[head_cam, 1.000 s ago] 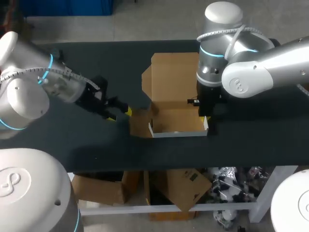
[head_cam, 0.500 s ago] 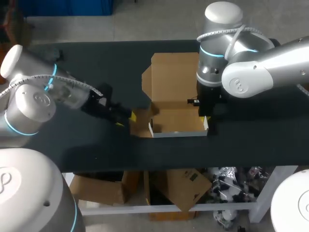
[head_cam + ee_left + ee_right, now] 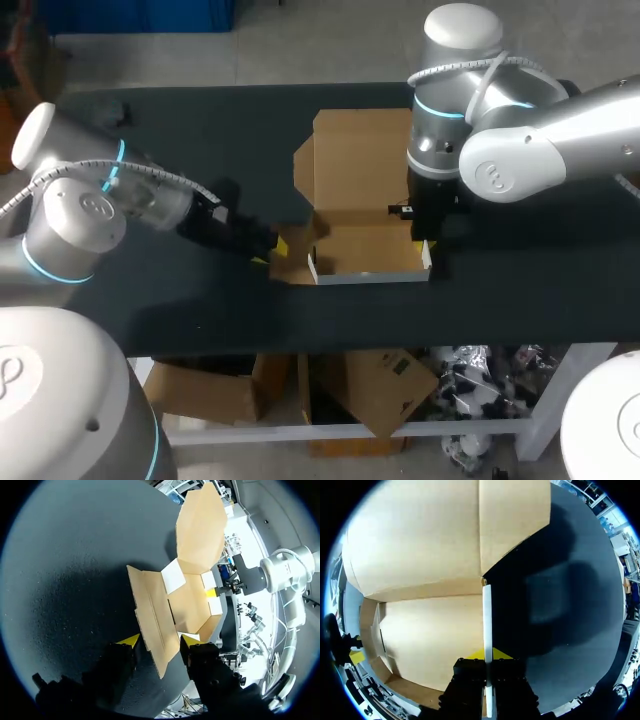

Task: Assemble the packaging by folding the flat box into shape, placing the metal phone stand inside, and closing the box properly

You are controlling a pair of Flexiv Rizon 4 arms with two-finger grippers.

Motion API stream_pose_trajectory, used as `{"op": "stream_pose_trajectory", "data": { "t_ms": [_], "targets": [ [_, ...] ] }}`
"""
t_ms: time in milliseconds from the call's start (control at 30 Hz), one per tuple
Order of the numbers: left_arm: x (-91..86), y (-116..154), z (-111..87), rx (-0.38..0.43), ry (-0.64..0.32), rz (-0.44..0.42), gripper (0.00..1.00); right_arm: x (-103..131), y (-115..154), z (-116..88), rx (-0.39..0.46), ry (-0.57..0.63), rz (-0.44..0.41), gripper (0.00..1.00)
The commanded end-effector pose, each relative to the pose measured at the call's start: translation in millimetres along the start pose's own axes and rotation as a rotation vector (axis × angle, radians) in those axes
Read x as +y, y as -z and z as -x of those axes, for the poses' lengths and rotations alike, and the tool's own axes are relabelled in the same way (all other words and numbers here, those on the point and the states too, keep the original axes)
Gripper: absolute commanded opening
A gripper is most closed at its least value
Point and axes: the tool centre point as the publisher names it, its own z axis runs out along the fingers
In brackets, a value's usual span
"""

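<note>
1. Right fingers: pressed together on the box. They pinch its right side wall from both sides, one yellow tip inside the tray and one outside. Wall is upright, its white top edge running straight out btwn the tips.
2. Right arm: enters from the right. Wrist points down over the box's right wall, near the front corner.
3. Left fingers: spread apart. The box's left side flap sits btwn the tips, splayed outward from the tray. Cannot tell whether either tip touches it.
4. Left arm: enters from the left, low over the bench, w/ its fingers pointing toward the box's left side.
5. Box: approx ctr of bench, partly formed.
   - Tray is at the near side, w/ a white-edged front wall standing.
   - Tray floor shows plain brown cardboard.
   - Lid is open, folded back on the far side of the tray, w/ a small tab on its left edge.
6. Bench: dark matte top. Box rests directly on it, w/ both arms' fingers at opposite sides of the tray.
</note>
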Motion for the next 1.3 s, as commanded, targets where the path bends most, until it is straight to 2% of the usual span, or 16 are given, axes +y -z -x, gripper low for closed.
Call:
{"op": "stream_pose_trajectory", "data": {
  "t_ms": [33,133,267,300,567,667,833,1100,1300],
  "targets": [
    [-0.6,-8,-1.2,0.000,0.002,0.003,0.46,0,0,-1,-0.002,0.000,-0.002,0.00],
    [0.0,-9,-3.1,-0.008,0.004,0.003,0.44,0,0,-1,-0.002,0.000,-0.002,0.00],
    [0.0,-11,-7.1,-0.036,0.014,0.000,0.12,0,0,-1,-0.002,0.000,-0.002,0.00],
    [0.0,-12,-7.4,-0.037,0.015,0.000,0.01,0,0,-1,-0.002,0.000,-0.002,0.00],
    [-2.5,-14,-16.0,-0.122,0.052,-0.011,0.00,0,0,-1,-0.002,0.000,-0.002,0.00],
    [-3.4,-15,-21.0,-0.179,0.066,-0.020,0.00,0,0,-1,-0.002,0.000,-0.002,0.00],
    [-7.1,-19,-35.3,-0.337,0.085,-0.029,0.00,0,0,-1,-0.002,0.000,-0.002,0.00],
    [-16.4,-29,-51.0,-0.518,0.113,-0.023,0.00,0,0,-1,-0.002,0.000,-0.002,0.00],
    [-21.4,-34,-55.8,-0.597,0.132,-0.022,0.00,0,0,-1,-0.002,0.000,-0.002,0.00]
  ]
}}
